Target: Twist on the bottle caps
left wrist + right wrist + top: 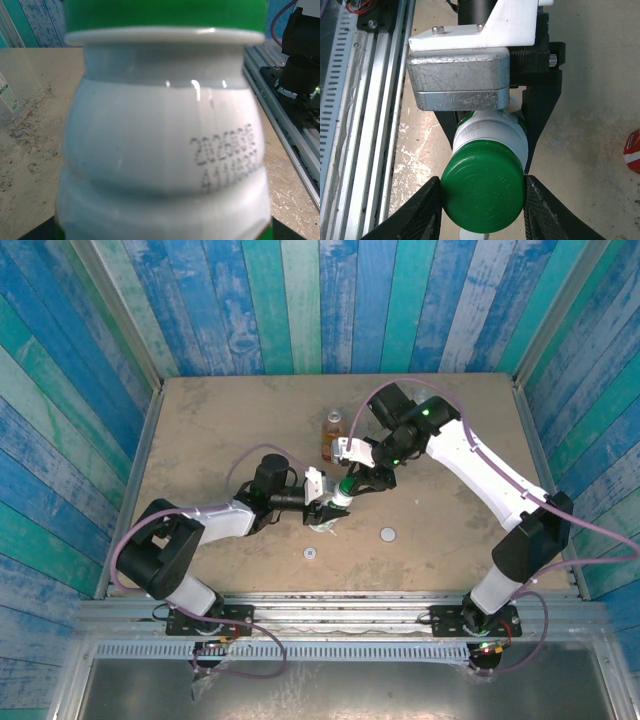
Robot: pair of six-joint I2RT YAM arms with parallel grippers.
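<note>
The white bottle (160,140) is held tilted above the table, with my left gripper (328,502) shut on its body; its black fingers (537,120) flank the bottle (490,132). A dark green cap (482,190) sits on the bottle's neck. My right gripper (482,192) is shut on that cap, with a finger pressed against each side. From above, both grippers meet at the bottle (338,502) in the middle of the table. The amber bottle (332,435) stands upright just behind them. A white cap (388,535) and a smaller pale cap (311,553) lie loose on the table.
The metal rail (375,100) runs along the table's near edge. The amber bottle's red label (632,150) shows at the right edge of my right wrist view. Blue plank walls (60,420) enclose the table on three sides.
</note>
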